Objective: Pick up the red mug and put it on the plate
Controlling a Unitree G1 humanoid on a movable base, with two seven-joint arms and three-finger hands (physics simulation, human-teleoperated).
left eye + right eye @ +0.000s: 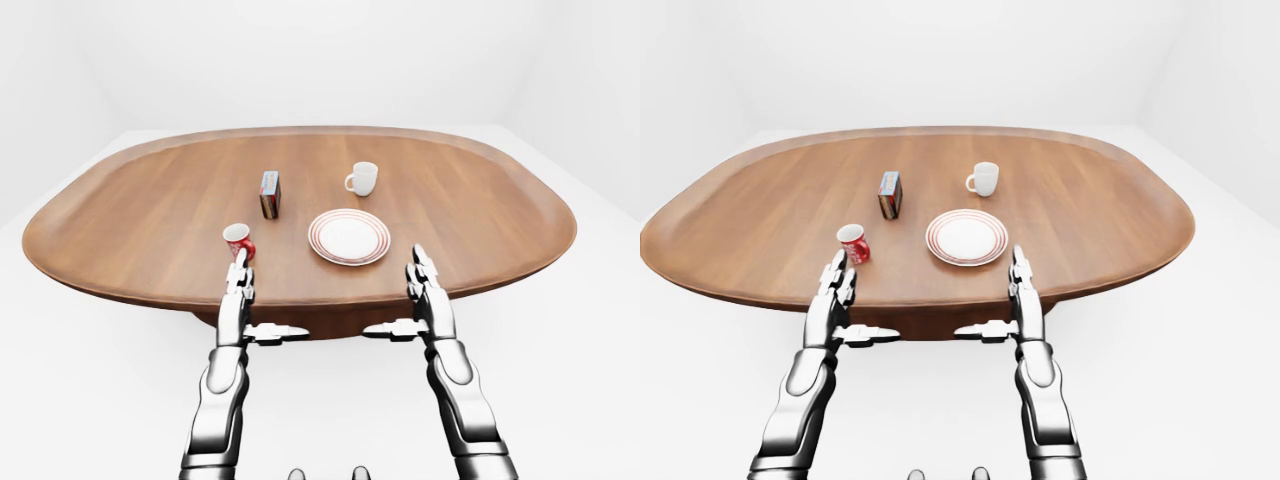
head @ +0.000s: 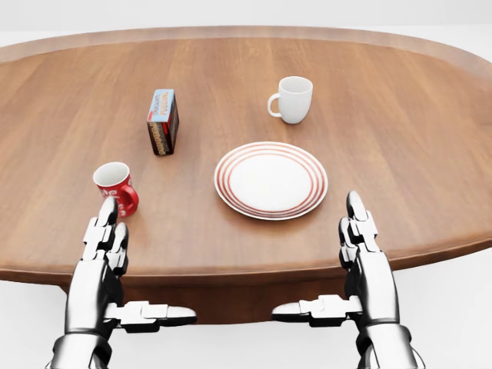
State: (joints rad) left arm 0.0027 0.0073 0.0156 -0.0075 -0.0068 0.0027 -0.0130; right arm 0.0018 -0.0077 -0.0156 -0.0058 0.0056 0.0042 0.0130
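Note:
The red mug (image 2: 115, 186) stands upright on the wooden table (image 2: 400, 154), left of a white plate with red rings (image 2: 270, 180). My left hand (image 2: 127, 265) is open, fingers straight, thumb out to the side, at the table's near edge just below the mug; its fingertips (image 2: 108, 209) overlap the mug's lower side in the head view. My right hand (image 2: 338, 257) is open in the same flat pose, below and to the right of the plate. Neither hand holds anything.
A white mug (image 2: 294, 98) stands above and right of the plate. A small dark box (image 2: 162, 121) stands upright above the red mug. The table's rounded near edge (image 2: 231, 273) runs just under both hands; white floor surrounds it.

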